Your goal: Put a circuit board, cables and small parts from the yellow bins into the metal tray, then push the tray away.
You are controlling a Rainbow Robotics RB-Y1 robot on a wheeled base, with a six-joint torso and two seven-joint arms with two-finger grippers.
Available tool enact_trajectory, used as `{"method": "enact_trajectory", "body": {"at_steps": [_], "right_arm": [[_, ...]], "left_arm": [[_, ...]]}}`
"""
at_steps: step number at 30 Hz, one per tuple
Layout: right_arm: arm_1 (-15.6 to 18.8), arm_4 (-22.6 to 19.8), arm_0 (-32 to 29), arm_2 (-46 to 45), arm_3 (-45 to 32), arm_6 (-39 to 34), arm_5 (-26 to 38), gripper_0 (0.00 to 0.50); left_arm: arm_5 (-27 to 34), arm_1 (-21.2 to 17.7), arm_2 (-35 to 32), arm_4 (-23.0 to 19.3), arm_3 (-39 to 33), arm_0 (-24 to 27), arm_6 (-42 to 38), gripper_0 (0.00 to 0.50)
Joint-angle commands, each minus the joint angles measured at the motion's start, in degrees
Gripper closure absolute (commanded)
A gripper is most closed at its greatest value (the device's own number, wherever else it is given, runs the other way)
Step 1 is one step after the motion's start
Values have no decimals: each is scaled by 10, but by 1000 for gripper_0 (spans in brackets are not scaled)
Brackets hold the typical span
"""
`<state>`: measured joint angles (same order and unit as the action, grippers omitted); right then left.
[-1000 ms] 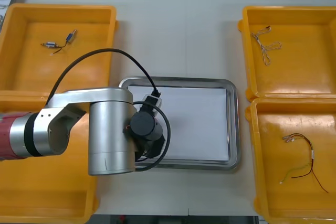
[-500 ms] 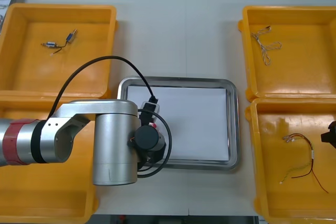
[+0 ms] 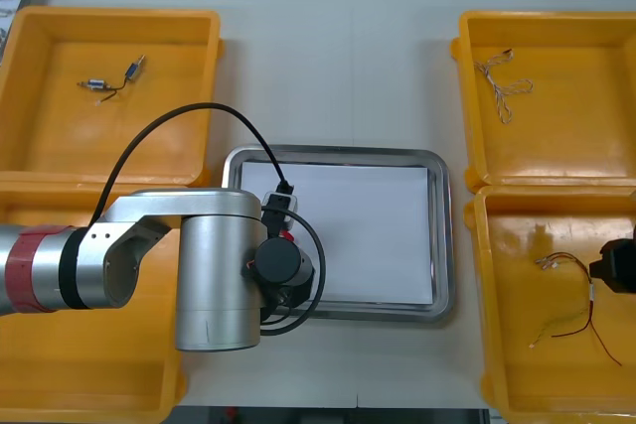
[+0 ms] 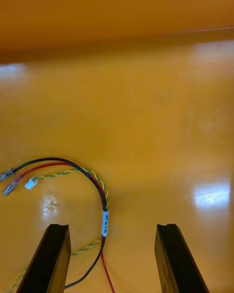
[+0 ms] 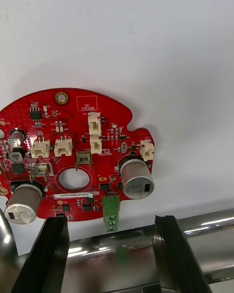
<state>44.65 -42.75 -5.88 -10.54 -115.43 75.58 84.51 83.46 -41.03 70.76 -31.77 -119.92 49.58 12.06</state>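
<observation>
**Status: Board Placed, Cables and Parts Outstanding**

The round red circuit board [image 5: 78, 127] lay flat on the white inside of the metal tray [image 3: 444, 235], close to its near-left rim. The left gripper [image 5: 112, 224] hovered over that rim with its jaws spread and nothing between them; the board sat just past the fingertips. The first item was judged delivered.

The right gripper [image 4: 111, 227] hung low in the near right yellow bin [image 3: 479, 290], jaws spread, with the red and yellow cable [image 4: 104, 222] lying on the bin floor between the fingers, nearer one of them. No grasp had been made.

Outstanding, as judged:
- that cable;
- the twisted cable [image 3: 502, 86] in the far right bin [image 3: 462, 96];
- the small metal parts [image 3: 109, 84] in the far left bin [image 3: 214, 67];
- the push of the tray.

The table [image 3: 338, 67] was light, matt and bare between the bins except for the tray. Beyond its far edge the floor was dark, with loose leads.
</observation>
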Motion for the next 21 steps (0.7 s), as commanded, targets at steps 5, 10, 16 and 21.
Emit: {"method": "enact_trajectory", "body": {"at_steps": [5,10,16,21], "right_arm": [[-9,40,-23,39,-2,-7,-58,0],[-9,38,-43,42,-1,-7,-80,0],[-9,34,-64,44,-1,-7,-110,0],[-9,33,-75,50,-1,-7,-129,0]], "left_arm": [[-3,11,0,0,-27,19,-5,0],[8,-10,-40,-1,-53,19,1,0],[14,-31,-97,-27,-58,19,9,0],[29,-54,-163,-75,-58,19,34,0]]}}
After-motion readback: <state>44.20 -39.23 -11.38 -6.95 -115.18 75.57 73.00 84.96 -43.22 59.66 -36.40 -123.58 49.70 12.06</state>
